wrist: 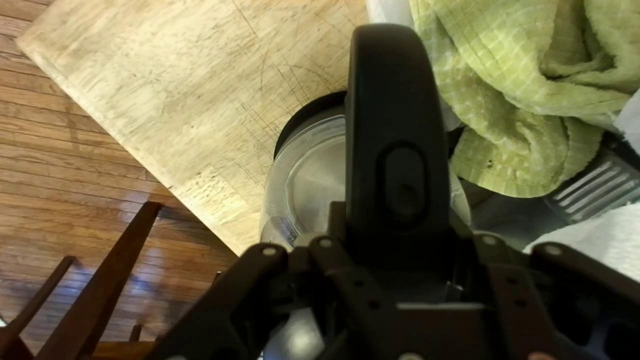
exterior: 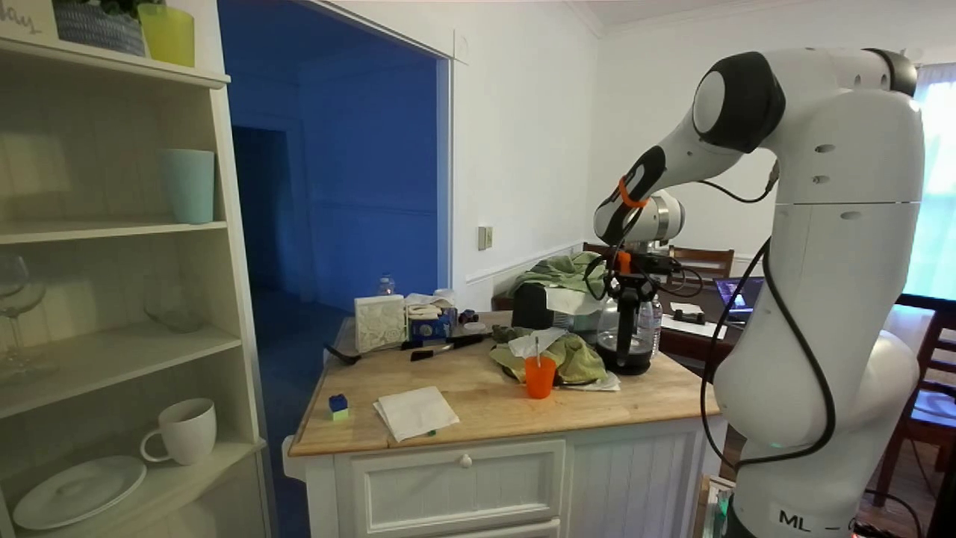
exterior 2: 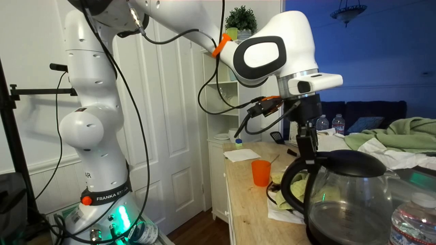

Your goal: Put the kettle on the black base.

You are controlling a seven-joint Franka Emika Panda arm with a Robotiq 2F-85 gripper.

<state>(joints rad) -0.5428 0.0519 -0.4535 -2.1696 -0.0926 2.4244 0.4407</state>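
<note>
Dim blue doorway (exterior: 343, 172), bright window (exterior: 935, 194)

The Panda arm (exterior: 848, 246) stood with its elbow (exterior: 743, 101) raised and bent, and its forearm (exterior: 691, 153) sloped down to the wrist (exterior 2: 291, 51). In both exterior views, the Robotiq gripper (exterior 2: 309, 157) was directed downward beneath the wrist, with the fingers (exterior 2: 304, 143) in the clamped position. In the wrist view, the linkages (wrist: 227, 297) occupied the lower portion.
</note>
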